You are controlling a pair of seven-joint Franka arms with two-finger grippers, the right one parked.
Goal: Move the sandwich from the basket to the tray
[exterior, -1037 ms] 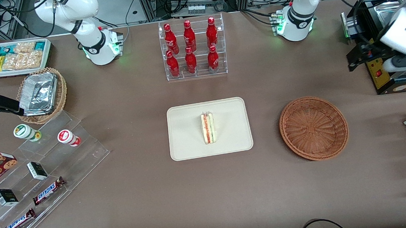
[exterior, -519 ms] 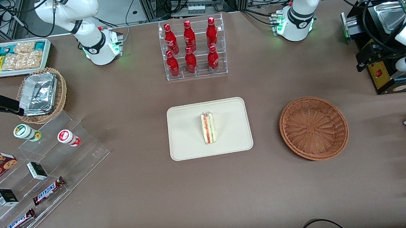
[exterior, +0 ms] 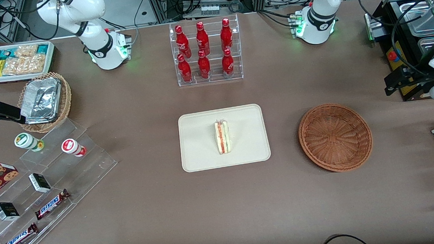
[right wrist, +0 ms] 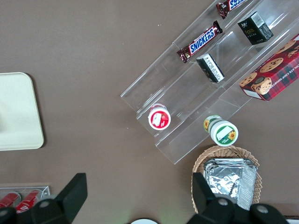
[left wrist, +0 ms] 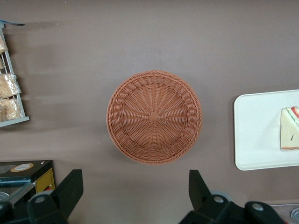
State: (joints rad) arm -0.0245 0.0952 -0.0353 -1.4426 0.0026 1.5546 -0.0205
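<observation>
One sandwich stands on its edge in the middle of the tray, its long axis running toward the front camera, while the gripper hangs wide open above the bare basket beside the tray

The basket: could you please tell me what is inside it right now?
Nothing: the basket shows only bare weave. The sandwich lies on the tray. The gripper hangs high above the table beside the basket, jaws open.

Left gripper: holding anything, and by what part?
Nothing. The gripper is open and empty above the basket; the sandwich lies on the tray.
</observation>
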